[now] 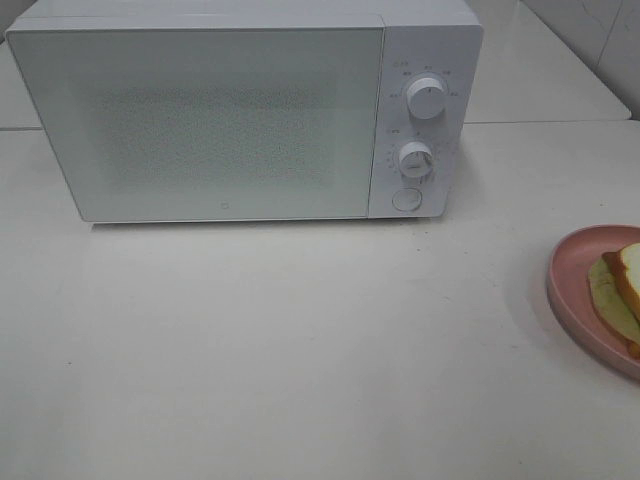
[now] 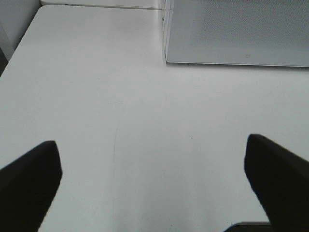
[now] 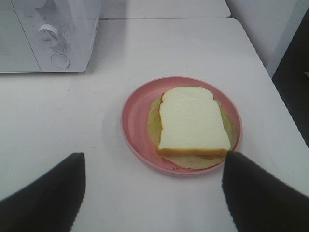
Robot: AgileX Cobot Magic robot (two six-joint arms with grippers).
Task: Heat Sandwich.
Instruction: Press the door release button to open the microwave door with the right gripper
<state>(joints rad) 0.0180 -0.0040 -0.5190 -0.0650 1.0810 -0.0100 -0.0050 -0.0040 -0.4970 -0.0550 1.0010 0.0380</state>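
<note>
The right gripper [image 3: 154,154] hangs released, its two dark fingers [image 3: 43,193] spread wide with nothing between them, above the near rim of the pink plate [image 3: 133,116]. That stance looks like readiness to take the plate by its edge, though the oven would probably need opening first. The sandwich [image 3: 193,121] lies flat on the plate, white slice uppermost and pale filling showing around it, close to the right edge of the table [image 1: 300,350]. The left gripper [image 2: 150,141] is likewise released and empty, held over bare surface in front of the microwave [image 1: 250,12], near its left front corner, probably so that it can attend to the door [image 1: 200,120]. The door is shut. The oven sits toward the back edge of the table, with its two knobs [image 1: 427,98] and round button [image 1: 405,199] facing forward.

The high camera shows the whole oven front but neither gripper, and only part of the plate and sandwich, cut off at the side. The right wrist camera alone gives the sandwich whole. The left wrist camera shows the oven's lower left corner and the table's left edge
</note>
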